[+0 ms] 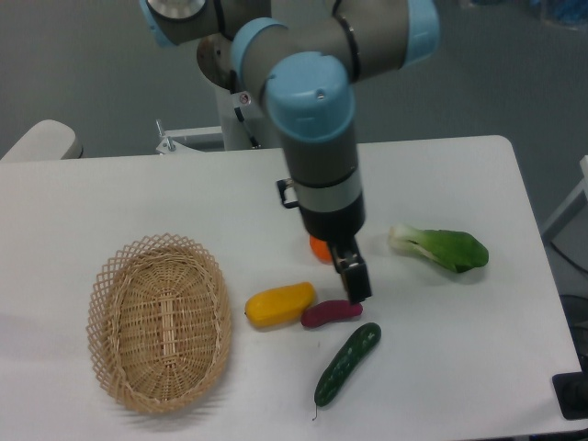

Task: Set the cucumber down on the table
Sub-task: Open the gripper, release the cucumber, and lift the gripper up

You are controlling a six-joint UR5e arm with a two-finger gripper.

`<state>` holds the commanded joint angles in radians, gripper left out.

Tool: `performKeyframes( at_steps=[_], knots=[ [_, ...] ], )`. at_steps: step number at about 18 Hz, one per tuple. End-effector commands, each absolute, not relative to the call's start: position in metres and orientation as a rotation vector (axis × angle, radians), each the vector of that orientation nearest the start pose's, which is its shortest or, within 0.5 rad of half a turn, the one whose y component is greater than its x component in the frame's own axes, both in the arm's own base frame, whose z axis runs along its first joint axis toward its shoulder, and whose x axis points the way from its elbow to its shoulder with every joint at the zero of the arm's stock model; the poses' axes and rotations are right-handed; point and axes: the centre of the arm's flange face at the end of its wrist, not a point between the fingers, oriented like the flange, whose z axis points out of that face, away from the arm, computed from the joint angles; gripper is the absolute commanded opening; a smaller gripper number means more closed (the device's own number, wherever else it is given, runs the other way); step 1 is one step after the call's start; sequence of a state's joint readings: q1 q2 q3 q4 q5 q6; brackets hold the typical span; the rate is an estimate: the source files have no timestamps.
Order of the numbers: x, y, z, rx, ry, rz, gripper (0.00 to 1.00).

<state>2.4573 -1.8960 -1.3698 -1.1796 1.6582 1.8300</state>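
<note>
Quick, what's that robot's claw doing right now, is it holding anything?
Gripper: holding nothing; the cucumber lies on the table below it. Open or closed cannot be told from this angle.

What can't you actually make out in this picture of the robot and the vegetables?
- Gripper: seen edge-on in the fixed camera, so open or shut is unclear.
- Orange object: mostly hidden behind the arm's wrist; unidentifiable.
- Table: near edge cut off by the frame.
- Cucumber: stem tip too small to make out.
</note>
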Motion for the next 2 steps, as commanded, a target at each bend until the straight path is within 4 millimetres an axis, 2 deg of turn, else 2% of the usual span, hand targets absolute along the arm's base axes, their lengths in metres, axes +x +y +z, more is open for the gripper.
performKeyframes(
  at_steps=[2],
  knots=[
    [-0.4295,0.5005,0.4448,-2.808,1.397,0.433,1.00]
  ],
)
